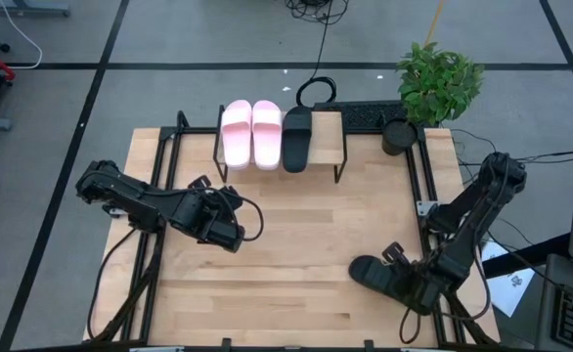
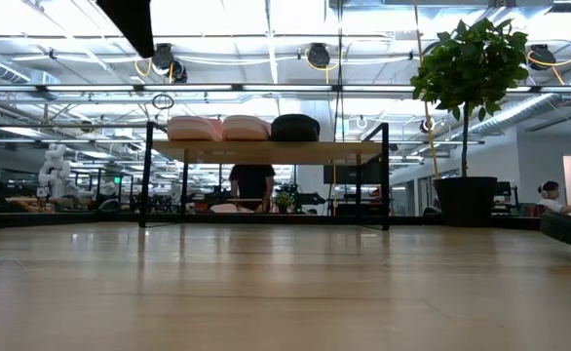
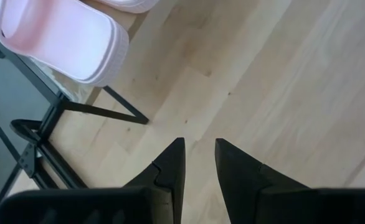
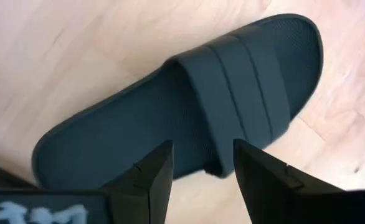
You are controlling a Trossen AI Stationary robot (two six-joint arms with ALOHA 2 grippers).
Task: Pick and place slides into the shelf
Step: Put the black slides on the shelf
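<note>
Hovering over the last black slide (image 4: 189,106) on the counter (image 1: 296,244), the right gripper (image 4: 201,165) held its fingers apart (left gripper (image 3: 199,163) likewise, idle); three slides (image 1: 267,134) sat on the shelf (image 1: 328,137).

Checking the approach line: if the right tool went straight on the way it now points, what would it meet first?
Most likely the last black slide on the tabletop: the right tool, open, points at its edge beside the strap. The remaining gap is unclear.
</note>
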